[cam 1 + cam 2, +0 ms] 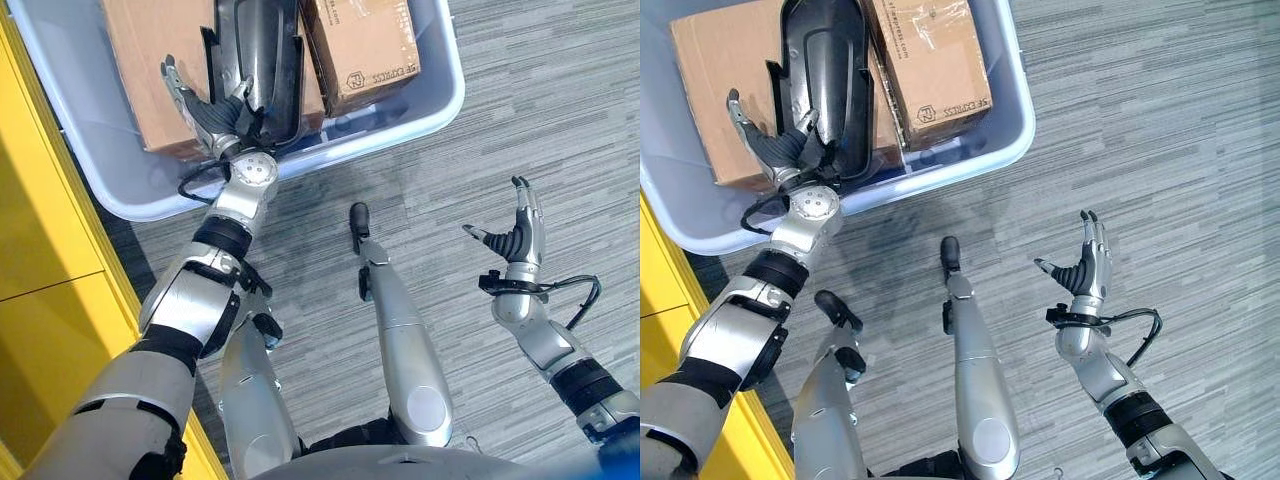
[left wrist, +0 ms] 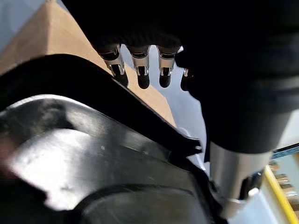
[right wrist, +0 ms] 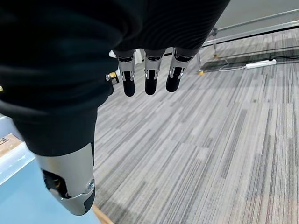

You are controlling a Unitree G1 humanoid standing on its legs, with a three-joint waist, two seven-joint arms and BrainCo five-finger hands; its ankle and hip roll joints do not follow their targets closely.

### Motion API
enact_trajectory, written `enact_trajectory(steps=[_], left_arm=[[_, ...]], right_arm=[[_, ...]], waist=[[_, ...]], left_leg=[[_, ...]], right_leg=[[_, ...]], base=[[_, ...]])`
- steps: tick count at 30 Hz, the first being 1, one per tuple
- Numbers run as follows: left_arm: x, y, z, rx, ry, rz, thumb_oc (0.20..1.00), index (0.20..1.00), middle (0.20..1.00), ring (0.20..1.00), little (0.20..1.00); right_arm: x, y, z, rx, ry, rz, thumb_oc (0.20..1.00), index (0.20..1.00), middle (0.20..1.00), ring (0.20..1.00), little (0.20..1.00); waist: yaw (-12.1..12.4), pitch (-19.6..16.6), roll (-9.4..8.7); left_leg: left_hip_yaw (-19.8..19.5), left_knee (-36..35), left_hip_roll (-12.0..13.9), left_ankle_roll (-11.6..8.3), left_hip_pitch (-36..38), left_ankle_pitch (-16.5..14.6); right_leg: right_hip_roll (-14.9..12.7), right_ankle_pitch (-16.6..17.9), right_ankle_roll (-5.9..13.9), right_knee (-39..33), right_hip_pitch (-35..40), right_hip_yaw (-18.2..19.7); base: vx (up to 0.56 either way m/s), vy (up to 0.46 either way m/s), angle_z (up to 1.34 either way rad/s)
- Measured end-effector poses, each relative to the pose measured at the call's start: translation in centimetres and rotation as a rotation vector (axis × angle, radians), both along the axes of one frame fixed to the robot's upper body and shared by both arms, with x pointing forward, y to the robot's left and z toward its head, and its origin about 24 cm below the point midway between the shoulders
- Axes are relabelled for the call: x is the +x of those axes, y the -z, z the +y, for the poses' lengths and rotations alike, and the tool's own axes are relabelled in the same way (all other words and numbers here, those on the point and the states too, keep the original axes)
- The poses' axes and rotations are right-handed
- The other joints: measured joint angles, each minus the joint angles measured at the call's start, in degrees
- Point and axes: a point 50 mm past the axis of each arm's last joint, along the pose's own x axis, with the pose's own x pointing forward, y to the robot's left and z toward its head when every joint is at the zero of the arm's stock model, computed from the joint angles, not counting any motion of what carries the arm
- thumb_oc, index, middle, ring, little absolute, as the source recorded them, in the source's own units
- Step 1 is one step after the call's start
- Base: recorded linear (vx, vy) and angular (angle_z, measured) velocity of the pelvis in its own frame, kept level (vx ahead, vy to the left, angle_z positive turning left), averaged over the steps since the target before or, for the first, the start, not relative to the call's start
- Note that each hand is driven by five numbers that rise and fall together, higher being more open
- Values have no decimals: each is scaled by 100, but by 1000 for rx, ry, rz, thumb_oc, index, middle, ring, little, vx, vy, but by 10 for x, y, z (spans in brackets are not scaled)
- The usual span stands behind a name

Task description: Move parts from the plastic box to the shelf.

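Observation:
A pale blue plastic box (image 1: 440, 100) stands on the floor ahead of me. Inside it a long glossy black part (image 1: 260, 50) lies on top of the left of two cardboard boxes, beside the right (image 1: 365, 40) one. My left hand (image 1: 212, 118) is inside the box at the part's near end, open, fingers spread over the left carton and thumb against the part's edge. In the left wrist view the straight fingers (image 2: 140, 70) hover just beyond the black part's edge. My right hand (image 1: 518, 240) is open over the carpet to the right, holding nothing.
The yellow shelf (image 1: 40, 250) runs along my left side, close to the plastic box. Grey striped carpet (image 1: 560, 120) lies right of the box. A white power strip (image 3: 259, 64) and a metal frame's legs stand farther off in the right wrist view.

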Motion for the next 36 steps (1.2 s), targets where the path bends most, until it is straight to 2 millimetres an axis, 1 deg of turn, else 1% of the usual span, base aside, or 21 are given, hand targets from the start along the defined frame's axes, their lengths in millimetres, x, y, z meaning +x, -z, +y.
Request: enact_trajectory(steps=[3, 6, 11, 19, 26, 32, 36], left_arm=[[3, -5, 6, 12, -13, 30, 1000, 1000, 1000, 1000, 1000], [5, -10, 15, 37, -55, 61, 1000, 1000, 1000, 1000, 1000], [7, -13, 18, 45, -71, 95, 1000, 1000, 1000, 1000, 1000], [8, -29, 26, 107, -88, 113, 1000, 1000, 1000, 1000, 1000], [10, -29, 30, 133, -95, 153, 1000, 1000, 1000, 1000, 1000], [13, -29, 31, 181, -79, 223, 1000, 1000, 1000, 1000, 1000], [13, -29, 34, 187, -66, 233, 1000, 1000, 1000, 1000, 1000]], right_arm=[[2, 0, 0, 7, 3, 2, 1000, 1000, 1000, 1000, 1000], [7, -6, 1, 13, 0, -15, 1000, 1000, 1000, 1000, 1000], [7, -4, 4, 23, -11, -2, 1000, 1000, 1000, 1000, 1000], [8, -3, 5, 30, -20, 8, 1000, 1000, 1000, 1000, 1000], [15, -13, 7, 33, -37, -8, 1000, 1000, 1000, 1000, 1000], [16, -17, -4, 13, -19, 10, 1000, 1000, 1000, 1000, 1000], [16, -19, -2, 16, -28, 12, 1000, 1000, 1000, 1000, 1000]], waist=[[-29, -2, -22], [-107, -7, -37], [-112, -10, -41], [-119, -20, -52], [-125, -21, -54], [-113, -50, -58], [-107, -58, -58]], left_leg=[[-2, 17, 4, -1, -83, -1], [-3, 70, 23, -4, -153, -19], [0, 94, 37, -17, -168, -36], [3, 163, 79, -24, -335, -41], [13, 204, 87, -32, -340, -64], [34, 225, 93, -39, -358, -71], [78, 264, 97, -40, -366, -128]], right_leg=[[1, 1, -1, 0, -69, -8], [10, 18, -24, 0, -118, -14], [26, 1, -3, -2, -141, 12], [62, 24, -21, 8, -302, 25], [68, 31, -18, 7, -304, 49], [76, 34, -15, 33, -350, 80], [76, 42, -2, 41, -386, 135]], base=[[0, 0, 0], [0, 0, 0], [3, 2, -2], [0, 0, 0], [0, 0, 0], [0, 0, 0], [10, 11, -3]])
